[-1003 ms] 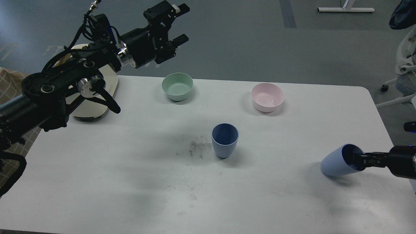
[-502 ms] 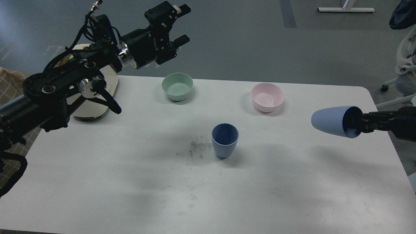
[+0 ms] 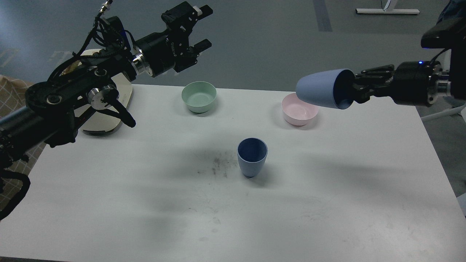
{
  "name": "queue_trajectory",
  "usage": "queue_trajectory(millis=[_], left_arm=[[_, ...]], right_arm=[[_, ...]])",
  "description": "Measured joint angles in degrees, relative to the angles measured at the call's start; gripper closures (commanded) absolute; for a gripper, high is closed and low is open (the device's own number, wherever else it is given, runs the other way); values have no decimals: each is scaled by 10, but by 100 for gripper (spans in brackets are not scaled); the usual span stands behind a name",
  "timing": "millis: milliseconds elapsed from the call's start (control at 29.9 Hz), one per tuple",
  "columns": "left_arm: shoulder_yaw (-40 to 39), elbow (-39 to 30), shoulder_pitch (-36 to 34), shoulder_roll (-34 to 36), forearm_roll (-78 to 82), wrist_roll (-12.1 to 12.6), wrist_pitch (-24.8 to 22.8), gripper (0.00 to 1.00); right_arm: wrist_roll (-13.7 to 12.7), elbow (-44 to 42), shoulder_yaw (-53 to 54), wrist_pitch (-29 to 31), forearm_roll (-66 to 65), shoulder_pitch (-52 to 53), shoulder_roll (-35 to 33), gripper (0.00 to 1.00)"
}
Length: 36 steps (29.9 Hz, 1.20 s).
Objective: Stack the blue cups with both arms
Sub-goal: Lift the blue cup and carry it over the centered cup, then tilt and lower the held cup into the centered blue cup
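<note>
One blue cup point(image 3: 252, 157) stands upright near the middle of the white table point(image 3: 109, 203). My right gripper point(image 3: 351, 91) is shut on the rim of the second blue cup point(image 3: 320, 89), one finger inside its mouth. That cup hangs in the air on its side, base pointing left, above the pink bowl point(image 3: 296, 111). My left gripper point(image 3: 204, 27) is open and empty, raised high above the table's far side, above the green bowl point(image 3: 198, 96).
A cream tray-like board point(image 3: 109, 123) lies at the table's far left under my left arm. A dark smudge point(image 3: 218, 167) marks the table left of the standing cup. Office chairs stand off the table's right side.
My right gripper has lifted the second cup from the table's right front, up and leftward, to a spot above the pink bowl. My left arm has barely moved.
</note>
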Motion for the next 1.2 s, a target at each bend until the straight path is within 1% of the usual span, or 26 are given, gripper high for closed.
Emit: queue_trajectory(millis=[100, 234, 368, 502, 602, 803, 1003, 1204], left_arm=[[0, 14, 0, -3, 0, 0, 0, 2], [1, 28, 0, -7, 1, 0, -1, 2], [2, 31, 1, -8, 1, 0, -2, 2], [3, 31, 1, -9, 2, 0, -3, 2], [3, 31, 1, -10, 2, 0, -3, 2], [2, 31, 1, -6, 2, 0, -3, 2], [1, 31, 1, -3, 1, 0, -3, 2], [1, 31, 5, -2, 0, 0, -3, 2]], right_arm=[[5, -13, -83, 0, 7, 75, 44, 100], [20, -11, -194, 0, 35, 166, 78, 100], [24, -9, -254, 0, 66, 221, 117, 100], [24, -14, -283, 0, 72, 232, 161, 100], [24, -25, -306, 0, 72, 231, 181, 100], [24, -79, -324, 0, 70, 212, 216, 100], [24, -97, -324, 0, 72, 209, 240, 100], [23, -99, -327, 0, 68, 204, 246, 100]])
